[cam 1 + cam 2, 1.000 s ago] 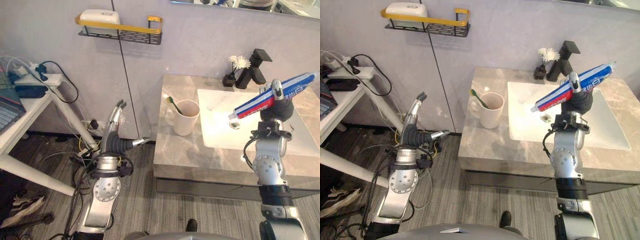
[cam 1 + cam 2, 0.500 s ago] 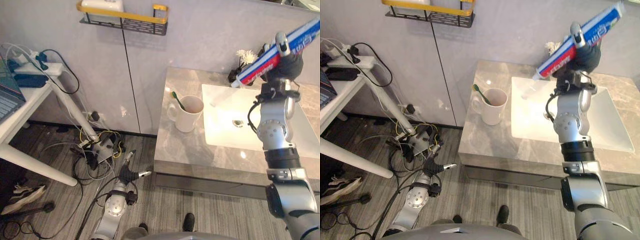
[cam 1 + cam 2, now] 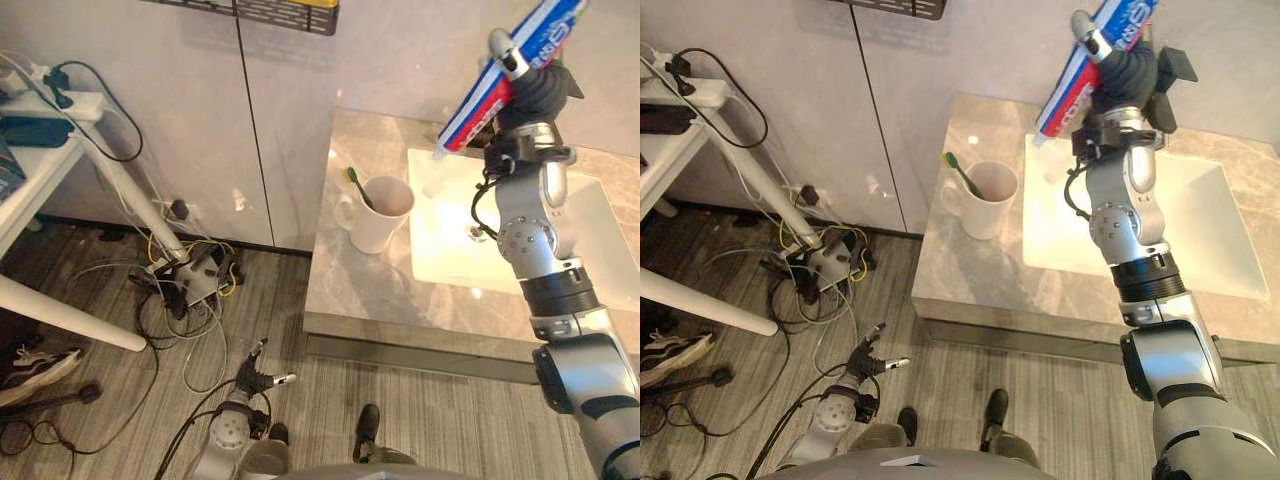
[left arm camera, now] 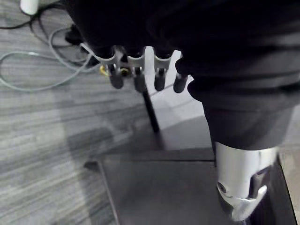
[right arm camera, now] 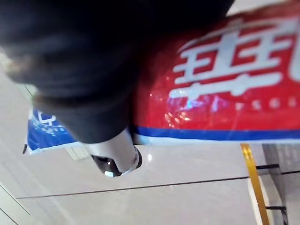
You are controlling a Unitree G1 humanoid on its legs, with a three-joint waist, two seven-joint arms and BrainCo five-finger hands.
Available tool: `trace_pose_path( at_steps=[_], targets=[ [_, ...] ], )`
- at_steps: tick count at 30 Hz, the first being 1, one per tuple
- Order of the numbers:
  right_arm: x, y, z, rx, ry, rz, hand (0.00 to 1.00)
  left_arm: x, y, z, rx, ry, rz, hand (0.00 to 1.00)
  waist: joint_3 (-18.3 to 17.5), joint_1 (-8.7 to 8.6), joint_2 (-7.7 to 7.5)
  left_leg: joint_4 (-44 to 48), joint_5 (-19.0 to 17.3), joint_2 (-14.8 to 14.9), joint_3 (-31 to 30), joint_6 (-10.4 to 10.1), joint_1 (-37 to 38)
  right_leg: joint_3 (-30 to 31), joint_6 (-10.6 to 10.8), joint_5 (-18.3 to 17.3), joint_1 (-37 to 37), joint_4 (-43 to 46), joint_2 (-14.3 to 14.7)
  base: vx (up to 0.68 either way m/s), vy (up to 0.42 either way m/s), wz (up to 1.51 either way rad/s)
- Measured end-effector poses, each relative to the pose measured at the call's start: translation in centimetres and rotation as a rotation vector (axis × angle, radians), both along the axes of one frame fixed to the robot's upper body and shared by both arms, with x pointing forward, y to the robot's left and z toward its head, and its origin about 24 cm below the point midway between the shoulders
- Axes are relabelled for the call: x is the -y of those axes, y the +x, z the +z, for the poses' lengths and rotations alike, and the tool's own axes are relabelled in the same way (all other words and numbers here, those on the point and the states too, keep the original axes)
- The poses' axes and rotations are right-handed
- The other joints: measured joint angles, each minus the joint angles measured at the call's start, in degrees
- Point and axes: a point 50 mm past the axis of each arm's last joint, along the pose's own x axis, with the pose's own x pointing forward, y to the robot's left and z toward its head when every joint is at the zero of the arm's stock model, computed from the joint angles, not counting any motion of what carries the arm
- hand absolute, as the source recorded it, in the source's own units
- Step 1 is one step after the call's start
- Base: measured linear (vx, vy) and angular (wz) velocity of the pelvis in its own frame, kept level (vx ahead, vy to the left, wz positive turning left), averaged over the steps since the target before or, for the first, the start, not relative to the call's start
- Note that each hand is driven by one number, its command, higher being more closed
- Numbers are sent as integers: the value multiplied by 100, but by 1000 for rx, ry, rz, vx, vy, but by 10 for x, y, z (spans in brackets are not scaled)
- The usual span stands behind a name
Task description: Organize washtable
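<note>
Silver-grey rounded segments on right arm, black bands between. Dark ribbed covers on left hand, right hand; silver dark-tipped fingers.

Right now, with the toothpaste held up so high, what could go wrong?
1. The right hand grips the toothpaste tube high above the sink; if the grip slips, the tube may drop into it or onto the counter.
2. The mug with the toothbrush stands near the counter's left edge; a careless swing of the tube could tip it over.
</note>
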Motion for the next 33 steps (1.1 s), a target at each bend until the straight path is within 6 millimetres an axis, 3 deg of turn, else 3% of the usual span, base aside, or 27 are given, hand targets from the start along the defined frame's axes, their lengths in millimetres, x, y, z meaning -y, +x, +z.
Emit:
trace_pose_path(
  at_steps=[4,15,33],
  targets=[
    [-9,-5,4,38,-50,31,100,0,0,0,-1,-1,1,0,77,-7,3,28,-8,2,2,-6,-42,5,-5,4,-30,0,4,0,0,0],
    [-26,-15,-10,40,-139,100,100,4,0,0,-1,8,-24,0,90,1,21,159,-98,43,68,-13,-86,65,-9,8,-45,0,24,0,2,-3],
    [-33,-19,-18,29,-113,132,100,25,-1,-1,-10,4,-162,0,148,23,108,150,-102,56,72,-17,-182,67,-10,7,-104,1,70,0,0,0]
  ],
)
